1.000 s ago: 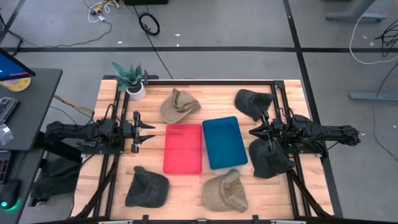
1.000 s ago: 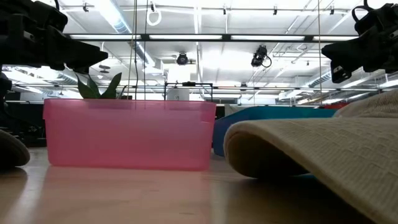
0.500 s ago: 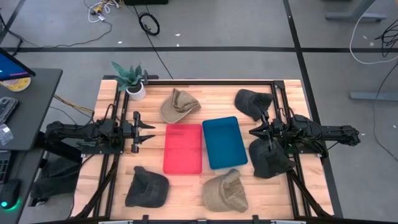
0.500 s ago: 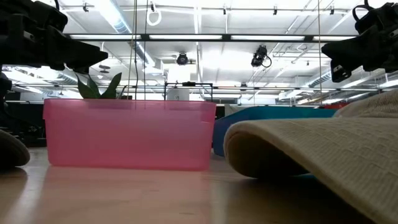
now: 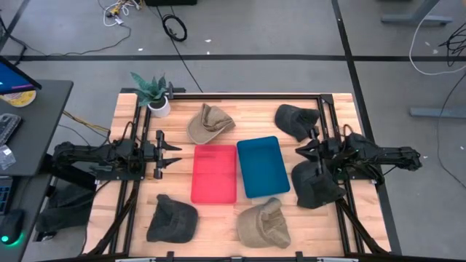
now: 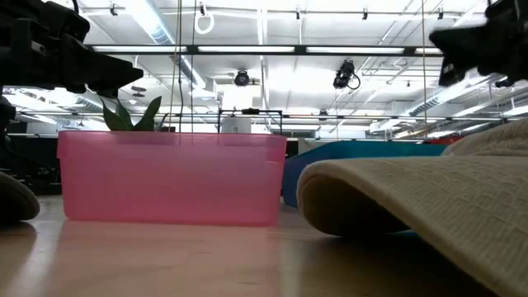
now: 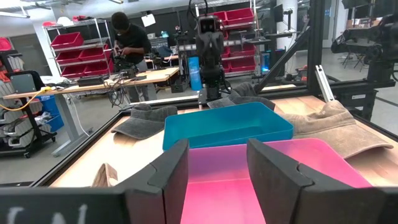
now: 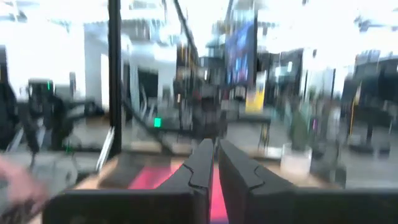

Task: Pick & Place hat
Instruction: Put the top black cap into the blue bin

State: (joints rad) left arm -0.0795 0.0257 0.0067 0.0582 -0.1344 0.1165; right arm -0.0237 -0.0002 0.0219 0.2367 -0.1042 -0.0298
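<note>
**Wooden table with five hats and two bins, before any grasp**

Wooden slats form the table (image 5: 251,116), which carries, from left to right, a potted plant (image 5: 154,93) at the 10 o'clock corner, a dark grey hat (image 5: 172,218) at 7 o'clock, a tan hat (image 5: 209,122) at 11 o'clock, a red bin (image 5: 214,173) just left of centre, a second tan hat (image 5: 263,222) at 6 o'clock, a blue bin (image 5: 261,165) just right of centre, and two more dark hats, one (image 5: 293,118) at 1 o'clock and one (image 5: 314,184) at 4 o'clock. Neither bin appears to hold a hat.

The left gripper (image 5: 172,154) waits at 9 o'clock, its fingers spread apart and empty, pointing at the red bin. The right gripper (image 5: 304,151) is rising at 3 o'clock, above the near edge of the 4 o'clock dark hat; its own wrist view shows the two fingers pressed together, holding nothing.

Judged from this layout, the task is at its start: no hat is held and the right gripper is rising away from the hats. The next move likely calls for the right gripper to draw further away from the dark hat beneath it.

Grey flooring with cables (image 5: 173,28) surrounds the table; a desk edge (image 5: 33,124) lies at the left. Beyond, the left wrist view shows red storage shelves (image 7: 65,43) and a person (image 7: 127,40) at a workbench.
</note>
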